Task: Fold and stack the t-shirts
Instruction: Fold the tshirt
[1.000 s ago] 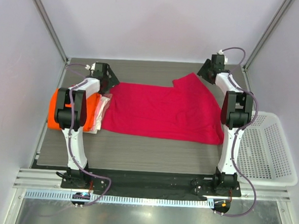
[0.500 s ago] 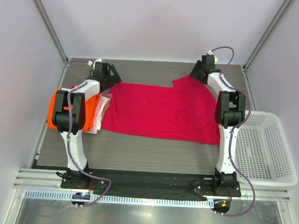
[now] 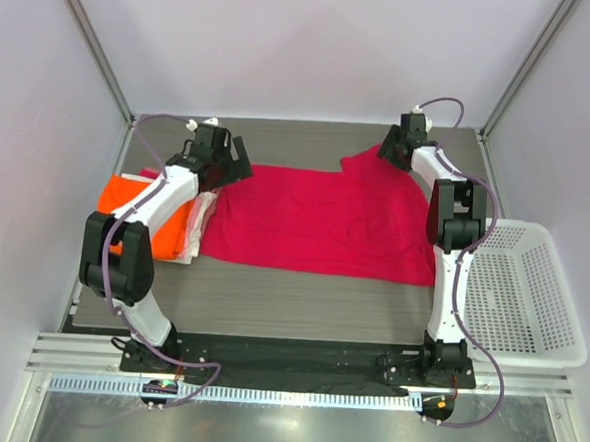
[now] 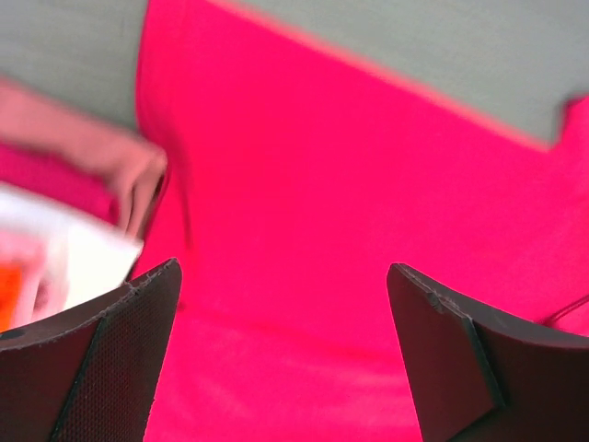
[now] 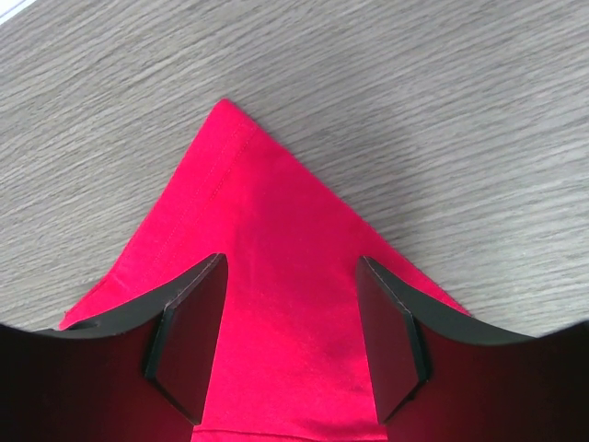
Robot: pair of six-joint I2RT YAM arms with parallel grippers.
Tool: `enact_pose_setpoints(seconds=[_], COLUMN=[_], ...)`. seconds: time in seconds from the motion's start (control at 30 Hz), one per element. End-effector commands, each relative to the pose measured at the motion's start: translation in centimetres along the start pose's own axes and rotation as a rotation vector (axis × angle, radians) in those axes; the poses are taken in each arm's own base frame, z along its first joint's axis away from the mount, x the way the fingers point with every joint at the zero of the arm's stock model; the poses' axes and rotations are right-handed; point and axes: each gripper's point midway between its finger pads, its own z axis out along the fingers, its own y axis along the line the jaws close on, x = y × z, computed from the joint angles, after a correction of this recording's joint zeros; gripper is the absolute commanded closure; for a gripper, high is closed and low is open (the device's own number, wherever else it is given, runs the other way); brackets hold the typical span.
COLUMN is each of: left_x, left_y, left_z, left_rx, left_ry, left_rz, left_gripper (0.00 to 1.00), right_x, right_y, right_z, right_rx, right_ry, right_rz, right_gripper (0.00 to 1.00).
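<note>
Left arm [image 3: 161, 193] and right arm [image 3: 449, 291]: white links, black joint housings. Lilac cables [image 3: 443, 99] loop alongside each. Fingers [image 4: 92, 368]: matte black.

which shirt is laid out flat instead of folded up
The crimson-red t-shirt, spread wide across the middle of the table. The orange t-shirt and the pale t-shirt sit in a compact folded pile at the left edge.

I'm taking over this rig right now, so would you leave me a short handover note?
Left gripper: open, holding nothing, over the far left end of the red shirt.
Right gripper: open, straddling the red shirt's far right corner, not closed on it.
Orange shirt and pale shirt: together at the left side of the table.
Done: red shirt lies spread out.
Left: fold it and stack it with the others.
</note>
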Motion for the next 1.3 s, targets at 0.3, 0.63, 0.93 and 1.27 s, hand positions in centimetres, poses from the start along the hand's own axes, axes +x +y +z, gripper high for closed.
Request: enact_pose_setpoints(seconds=[0.3,0.63,0.93,1.27], left_x=[6.5,6.8,4.6,-1.2], left_y=[3.9,9.9,14.1,9.8], left_z=[1.4,4.2,3.5,3.7], left_rx=[-0.163,-0.293,-0.347,-0.126], left_ry=[0.238,0.233,0.134,0.005], left_rz=[0.134,0.034,-0.098,-0.168], left_gripper=[0.08,0.08,0.06,0.05], right_x=[-2.7,-2.6,-2.4,-3.0], right_y=[2.1,2.9,2.8,2.7], right_z=[-3.2,-3.3,-2.6,-1.6], right_rx=[-0.057,-0.083,-0.081,-0.063], right_ry=[-0.074,-0.071,-0.067,-0.075], right_rz=[0.02,0.022,0.015,-0.015], right_gripper=[0.36,0.37,0.36,0.36])
